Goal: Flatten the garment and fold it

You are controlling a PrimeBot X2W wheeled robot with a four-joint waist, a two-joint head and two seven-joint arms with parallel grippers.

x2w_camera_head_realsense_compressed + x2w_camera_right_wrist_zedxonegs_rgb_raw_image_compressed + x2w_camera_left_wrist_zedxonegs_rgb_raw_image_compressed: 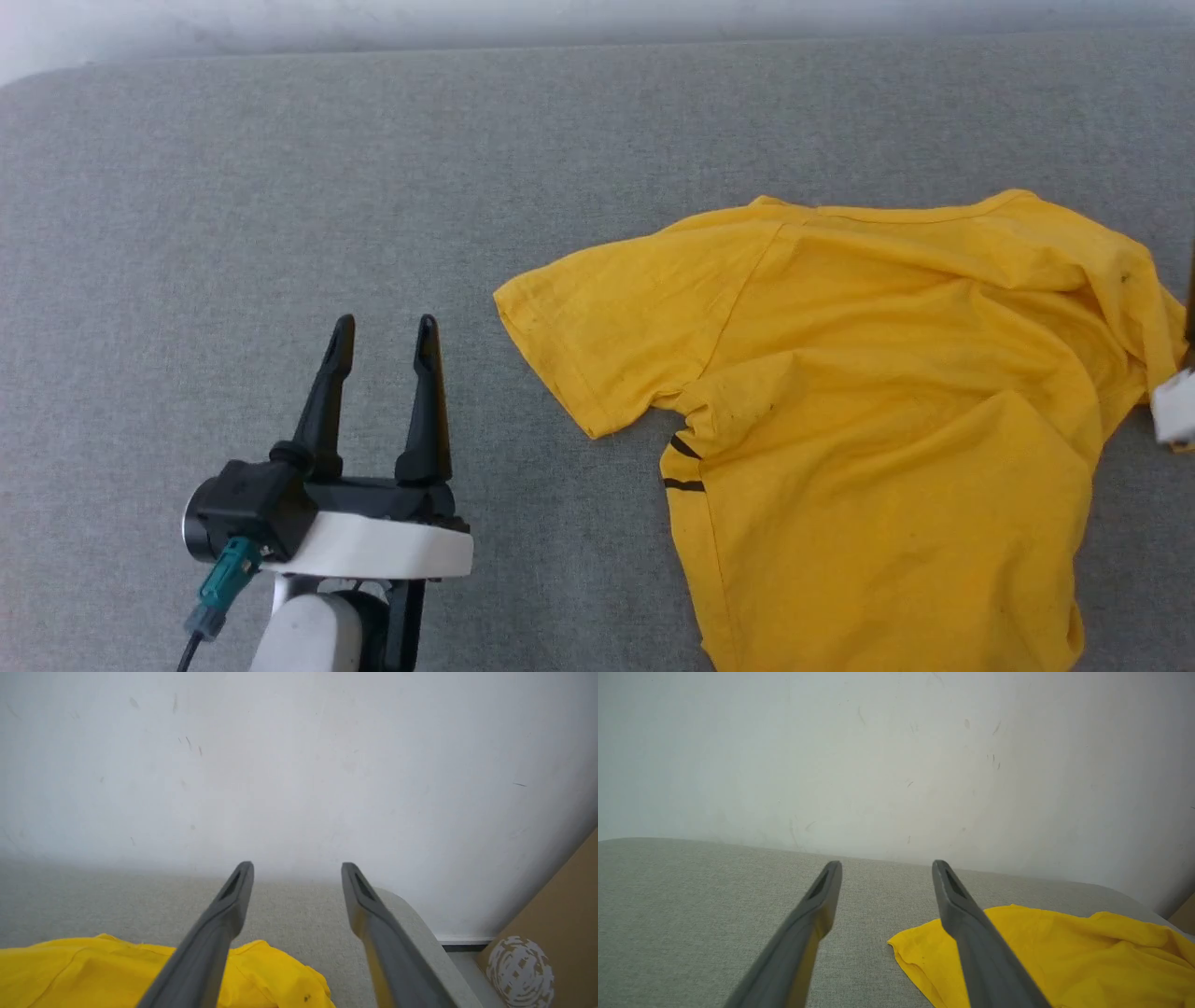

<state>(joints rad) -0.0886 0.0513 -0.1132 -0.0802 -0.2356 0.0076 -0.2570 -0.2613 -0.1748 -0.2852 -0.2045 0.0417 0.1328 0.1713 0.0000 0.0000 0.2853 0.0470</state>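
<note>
Between the two long dark fingers of the left gripper (pixel 386 325) lies bare gray cloth (pixel 280 187). The fingers stand wide apart and hold nothing. From the head view this gripper sits well to the left of the yellow shirt (pixel 887 392) and does not touch it. From the left wrist view one finger crosses in front of the shirt's near corner, so there it looks closer than it is. The right gripper (pixel 297 866) also has its fingers spread wide, with nothing held between them. From the right wrist view its left finger passes over the shirt's edge, and you cannot tell if it touches. The shirt lies on the gray cloth, on the right side of the head view. One short sleeve (pixel 597 345) is spread flat and points left, and the neck edge is at the far side. The right part is bunched up in soft folds. Two short black lines (pixel 683 465) show near the side under the sleeve, which the wrist views do not show. The shirt is thin and smooth, and the gray cloth is rough and woven. A white wall (pixel 878 765) with small dark marks stands behind. The right wrist view has brown cardboard (pixel 560 896) with a white patch in its corner.
</note>
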